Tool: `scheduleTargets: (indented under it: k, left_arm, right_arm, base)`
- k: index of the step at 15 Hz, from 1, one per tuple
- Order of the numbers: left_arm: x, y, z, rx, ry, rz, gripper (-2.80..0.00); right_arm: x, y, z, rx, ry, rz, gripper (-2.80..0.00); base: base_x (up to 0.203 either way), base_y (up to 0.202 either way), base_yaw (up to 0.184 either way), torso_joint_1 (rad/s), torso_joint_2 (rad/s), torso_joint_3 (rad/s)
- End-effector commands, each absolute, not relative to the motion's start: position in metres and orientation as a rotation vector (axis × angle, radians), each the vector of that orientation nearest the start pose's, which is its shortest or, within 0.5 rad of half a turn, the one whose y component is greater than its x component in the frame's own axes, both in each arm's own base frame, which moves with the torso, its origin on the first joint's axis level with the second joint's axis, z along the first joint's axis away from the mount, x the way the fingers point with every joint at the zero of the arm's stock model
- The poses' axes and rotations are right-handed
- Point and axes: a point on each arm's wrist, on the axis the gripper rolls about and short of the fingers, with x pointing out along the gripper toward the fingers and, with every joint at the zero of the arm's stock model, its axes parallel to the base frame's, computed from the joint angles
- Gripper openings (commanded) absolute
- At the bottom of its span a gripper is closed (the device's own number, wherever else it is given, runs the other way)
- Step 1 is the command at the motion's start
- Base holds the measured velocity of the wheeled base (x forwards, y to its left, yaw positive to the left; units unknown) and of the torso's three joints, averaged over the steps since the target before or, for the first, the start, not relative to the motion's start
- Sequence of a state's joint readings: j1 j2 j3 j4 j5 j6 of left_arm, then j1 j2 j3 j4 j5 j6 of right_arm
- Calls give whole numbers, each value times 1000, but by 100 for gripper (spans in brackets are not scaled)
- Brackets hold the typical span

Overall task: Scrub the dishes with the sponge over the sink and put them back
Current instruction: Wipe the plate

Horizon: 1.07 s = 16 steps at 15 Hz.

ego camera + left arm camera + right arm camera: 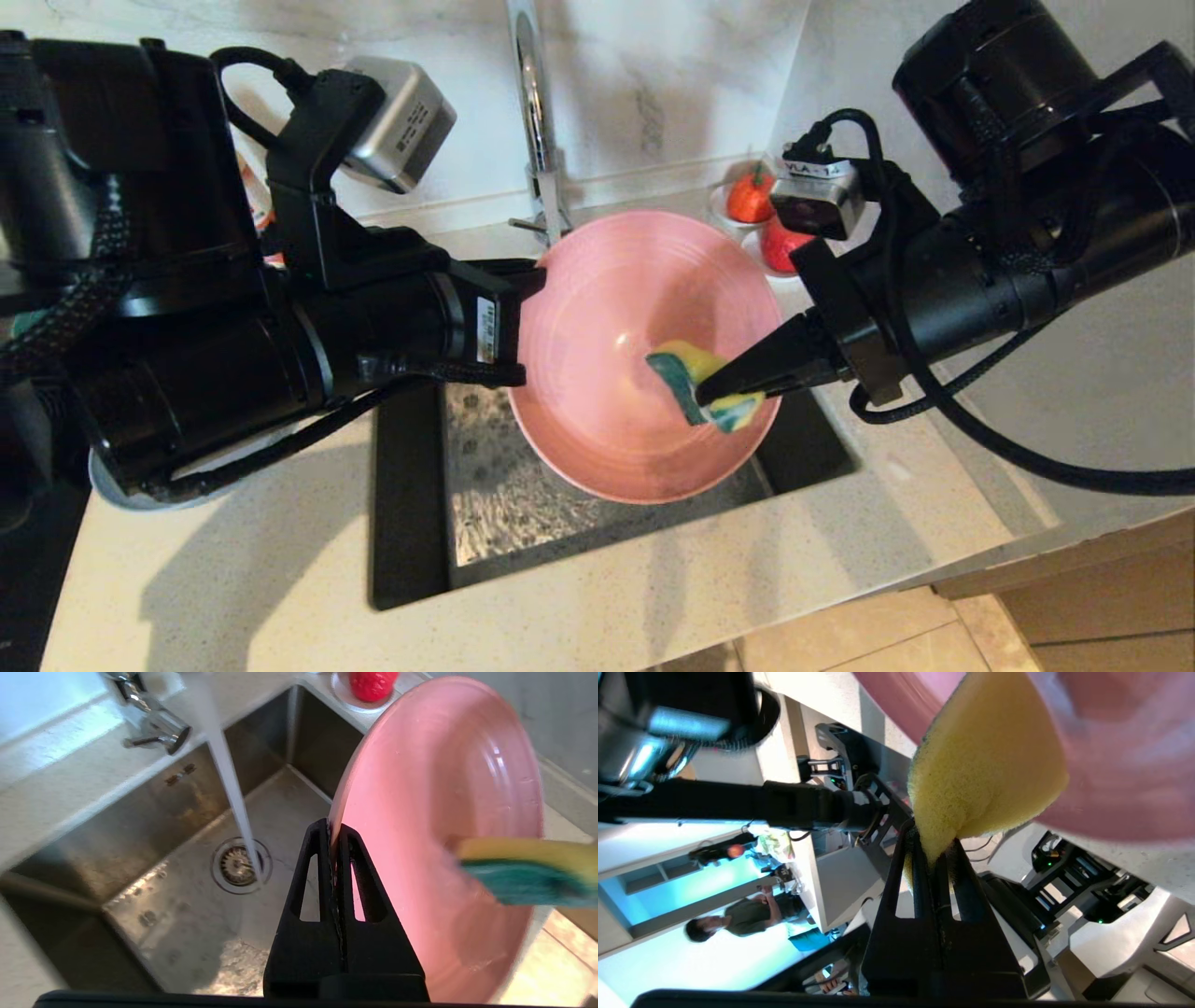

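Over the sink (523, 504), the left gripper (532, 280) has its jaws pinched on the left rim of the pink plate (616, 345), holding it tilted on edge with its hollow face turned toward the right arm. Water from the tap (537, 112) falls beside it to the drain (239, 864). On the right, the right gripper (724, 387) clamps the sponge (705, 383), pressed to the plate's lower right face, so scrubbing strokes should sweep leftward across the face.

We see the left gripper (334, 833) reaching in from the pink plate's (607, 327) left, jaws clamped on its rim. The right gripper (719, 390) comes from the plate's right w/ jaws pinched on the sponge (695, 381), pressed against the plate's inside.
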<state>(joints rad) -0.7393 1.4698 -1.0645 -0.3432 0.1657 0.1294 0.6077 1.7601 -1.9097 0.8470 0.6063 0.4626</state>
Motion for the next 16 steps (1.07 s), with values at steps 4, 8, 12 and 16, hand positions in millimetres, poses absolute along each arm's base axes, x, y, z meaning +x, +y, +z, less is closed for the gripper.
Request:
scheduleTargets:
  k: [4,8,12,16]
  left_arm:
    - [191,-181,289,153,30,-610,-280]
    - [184,-187,284,163,41,-646,-280]
    - [178,-189,278,178,54,-673,-280]
    - [172,-187,272,195,67,-689,-280]
  right_arm:
    - [242,198,324,366,985,982,-280]
    - [243,206,326,357,945,996,-280]
    - [248,209,329,360,887,1006,-280]
    - [245,204,337,366,837,1007,-280]
  base:
    - [0,0,0,0,0,0]
    - [0,0,0,0,0,0]
    - [0,0,0,0,0,0]
    - [0,0,0,0,0,0]
